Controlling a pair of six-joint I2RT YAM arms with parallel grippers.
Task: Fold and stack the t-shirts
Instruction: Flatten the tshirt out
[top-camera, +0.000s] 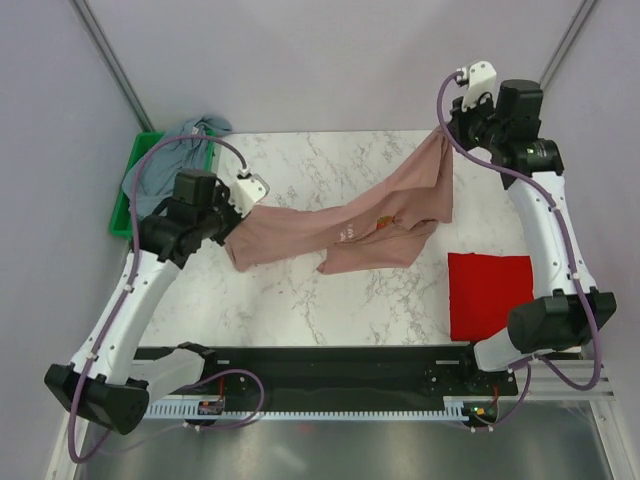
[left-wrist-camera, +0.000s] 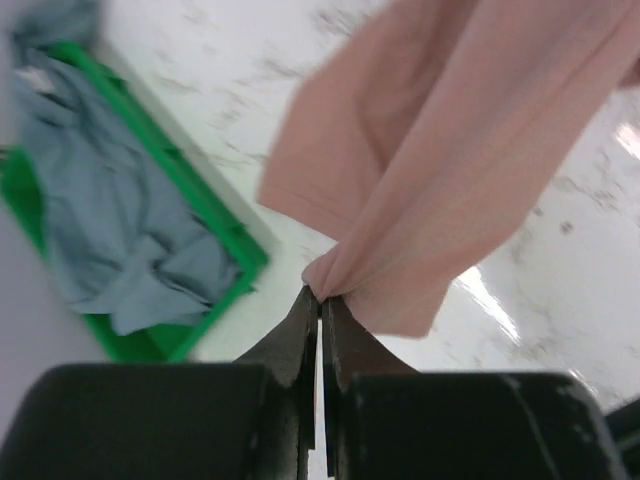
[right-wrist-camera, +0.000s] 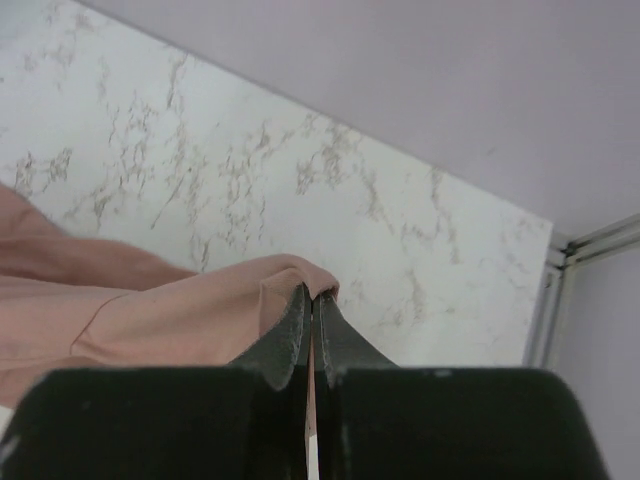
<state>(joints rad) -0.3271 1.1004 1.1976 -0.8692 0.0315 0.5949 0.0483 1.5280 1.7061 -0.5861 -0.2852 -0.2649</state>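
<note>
The green plastic bin (top-camera: 122, 205) at the table's left edge holds a crumpled grey-blue t-shirt (top-camera: 172, 158), which spills over its far rim. The dusty-pink t-shirt (top-camera: 345, 228) is strung between both arms above the marble table (top-camera: 300, 290). The left gripper (left-wrist-camera: 320, 298) is pinched tight on one bunched edge, and the right gripper (right-wrist-camera: 312, 298) is clamped on another near the far right corner. Only the overhead view shows the pink shirt's small print and the red t-shirt (top-camera: 488, 296), folded flat at the near right. The left wrist view shows the bin close up, blurred.
</note>
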